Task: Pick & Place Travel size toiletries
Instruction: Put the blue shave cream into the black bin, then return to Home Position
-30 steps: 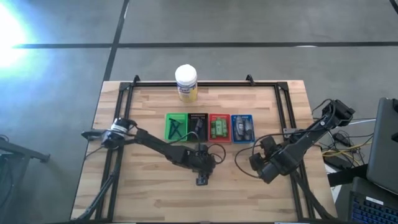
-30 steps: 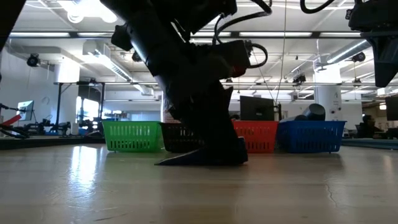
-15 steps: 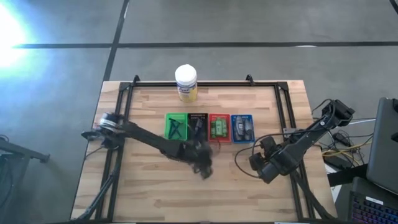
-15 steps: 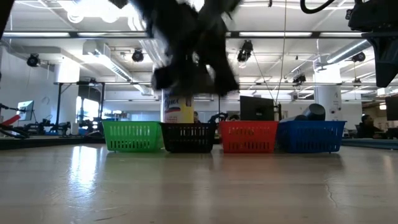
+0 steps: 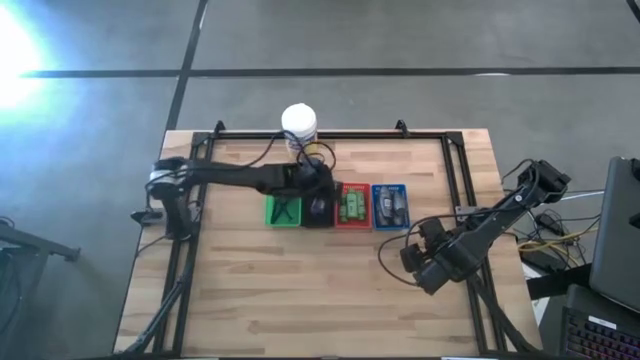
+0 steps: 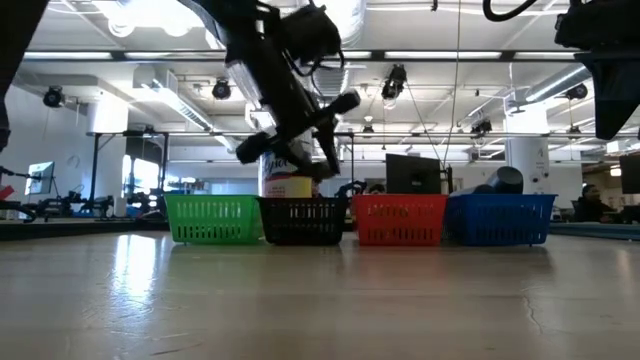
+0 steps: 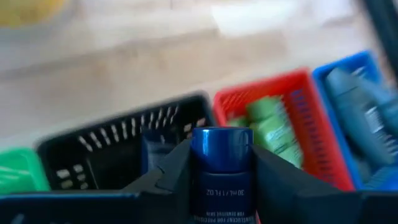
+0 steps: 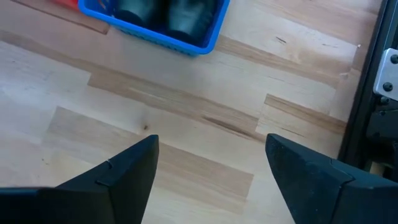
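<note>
The left claw [image 7: 221, 186] pinches a dark blue bottle [image 7: 221, 167] above the black basket [image 7: 118, 155]. The counter [image 5: 300, 290] looks bare, so this seems the last drop. The right claw [image 8: 211, 171] waits, spread, near the blue basket [image 8: 205, 34].

Dark blue bottle [image 7: 221, 168] with white print between my black left pincer [image 7: 221, 186] fingers; under it black mesh basket [image 7: 118, 146]; beside that red basket [image 7: 311, 99] with bright green bottles [image 7: 270, 127]; blue basket [image 7: 367, 68] with grey tubes [image 7: 360, 115].

open tabletop [image 5: 300, 290] in front, basket row [image 5: 337, 205] blocking mid-table, jar [image 5: 299, 130] behind
</note>
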`<state>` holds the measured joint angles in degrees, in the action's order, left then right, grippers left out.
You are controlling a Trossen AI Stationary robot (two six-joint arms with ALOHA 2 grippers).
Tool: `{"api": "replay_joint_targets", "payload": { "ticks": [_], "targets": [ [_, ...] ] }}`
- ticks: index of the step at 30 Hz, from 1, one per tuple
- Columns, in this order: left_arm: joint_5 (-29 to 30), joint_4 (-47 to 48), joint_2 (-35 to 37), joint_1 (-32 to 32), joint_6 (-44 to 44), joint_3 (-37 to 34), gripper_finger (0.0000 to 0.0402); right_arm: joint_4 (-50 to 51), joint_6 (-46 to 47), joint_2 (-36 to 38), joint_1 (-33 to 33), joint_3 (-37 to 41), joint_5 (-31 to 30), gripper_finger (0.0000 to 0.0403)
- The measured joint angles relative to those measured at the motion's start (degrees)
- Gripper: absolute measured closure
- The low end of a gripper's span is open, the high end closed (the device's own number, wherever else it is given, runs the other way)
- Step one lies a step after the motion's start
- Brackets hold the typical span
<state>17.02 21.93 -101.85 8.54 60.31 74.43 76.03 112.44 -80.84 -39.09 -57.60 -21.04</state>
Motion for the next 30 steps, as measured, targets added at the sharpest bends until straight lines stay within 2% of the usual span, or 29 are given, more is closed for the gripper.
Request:
{"api": "replay_joint_targets", "payload": {
  "ticks": [3,9,12,14,17,21,25,26,28,30],
  "targets": [
    [-1.6,0.3,-1.9,0.2,0.2,0.0,0.0246,0.0,0.1,0.0,0.0,0.0,0.0,0.0099],
    [2.0,3.4,-3.2,-0.2,0.2,0.0,0.0196,-0.1,0.0,0.0,0.0,0.0,0.0,0.0083],
    [1.6,4.0,-2.3,0.0,-3.1,0.5,0.0184,-0.2,-1.0,0.0,0.0,0.0,0.0,0.0076],
    [-0.8,4.6,-0.6,-0.1,-7.8,0.8,0.0182,-0.2,-2.3,0.0,0.0,-0.3,0.0,0.0071],
    [-7.0,4.6,5.2,-2.2,-20.5,1.0,0.0184,-0.8,-8.1,0.6,-0.3,-2.3,-2.4,0.0065],
    [-16.3,5.8,16.1,-6.7,-32.8,-0.5,0.0186,-8.8,-25.7,5.3,0.1,-6.0,-9.6,0.0072],
    [-15.3,11.1,27.0,-9.5,-41.8,-1.9,0.0185,-19.9,-45.8,14.1,4.4,-7.1,-10.0,0.0090],
    [-15.2,12.8,29.8,-9.7,-40.9,-2.0,0.0184,-19.6,-47.6,16.3,5.5,-7.5,-10.5,0.0095],
    [-15.5,15.2,35.3,-10.3,-33.3,-2.4,0.0184,-19.1,-48.4,20.5,7.7,-8.4,-11.3,0.0104],
    [-16.7,15.2,40.5,-11.6,-34.4,-3.7,0.0184,-19.8,-45.4,24.6,9.4,-9.5,-11.6,0.0112]
  ]
}}
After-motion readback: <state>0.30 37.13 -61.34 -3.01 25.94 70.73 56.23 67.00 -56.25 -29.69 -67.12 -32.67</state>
